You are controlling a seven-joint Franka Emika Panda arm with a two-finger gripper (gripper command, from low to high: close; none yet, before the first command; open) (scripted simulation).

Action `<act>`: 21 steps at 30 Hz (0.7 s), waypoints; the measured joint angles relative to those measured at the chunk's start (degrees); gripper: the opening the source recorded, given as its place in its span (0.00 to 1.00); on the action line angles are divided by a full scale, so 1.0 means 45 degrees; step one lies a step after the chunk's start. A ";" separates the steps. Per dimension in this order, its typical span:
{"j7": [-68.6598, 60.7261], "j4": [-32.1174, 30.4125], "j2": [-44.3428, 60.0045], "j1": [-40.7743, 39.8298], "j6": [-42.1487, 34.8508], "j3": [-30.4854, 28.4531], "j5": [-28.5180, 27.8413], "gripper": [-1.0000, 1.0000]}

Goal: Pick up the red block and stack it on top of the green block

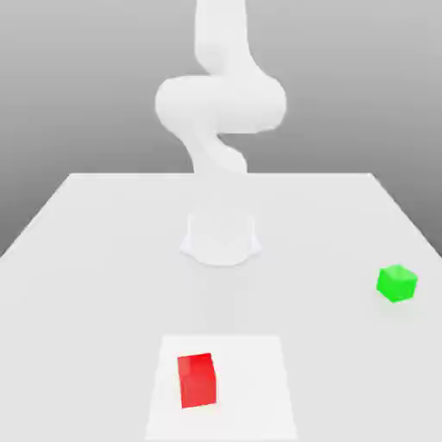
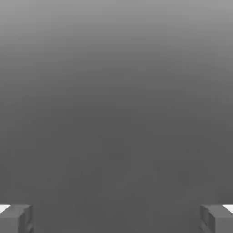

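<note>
The red block (image 1: pixel 197 379) lies on a paler square patch (image 1: pixel 250 380) near the front edge of the bench (image 1: pixel 104 250), a little toward the exterior view's left. The green block (image 1: pixel 396 283) sits well apart, close to the bench edge on the exterior view's right. Nothing is stacked yet, so I judge that the whole task is left: reach, grasp, carry, place. The end effector (image 2: pixel 116 218) is wide open and holds nothing. The bench is plain white, the background empty grey.

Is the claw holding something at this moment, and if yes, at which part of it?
Nothing is held. The claw is open, and the red block and green block rest apart on the table.
</note>
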 joint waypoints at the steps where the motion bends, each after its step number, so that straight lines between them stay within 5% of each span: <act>1: 0.0600 -0.0151 0.0393 -0.0282 0.0191 0.0234 -0.0060 0.50; 21: 1.1993 -0.2938 0.7720 -0.3972 0.3699 0.3022 -0.1603 0.50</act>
